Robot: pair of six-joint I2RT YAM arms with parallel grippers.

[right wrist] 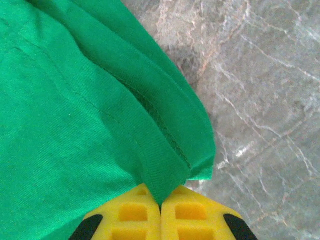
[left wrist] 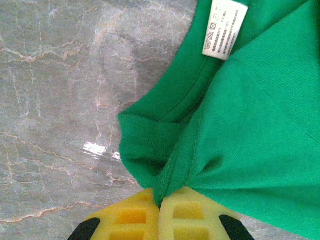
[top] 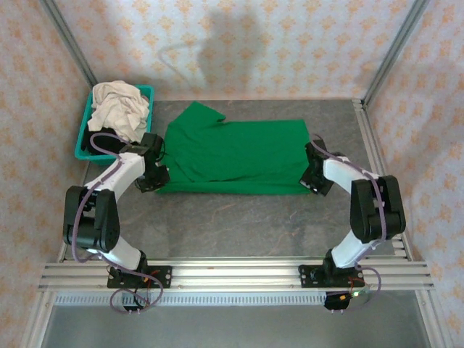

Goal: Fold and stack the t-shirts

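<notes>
A bright green t-shirt lies spread on the table, just beside a teal basket holding cream shirts. My left tool pinches its basket-side edge, my right tool its far edge. It looks light and limp; doubled hems grip best.

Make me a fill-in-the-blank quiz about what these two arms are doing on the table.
The left gripper is shut on the bright ____ cloth t-shirt. The right gripper is ____ on that shirt's other end. The teal plastic basket of crumpled cream-white cloth stands at the grey table's far ____ corner.
Missing: green; shut; left.
</notes>
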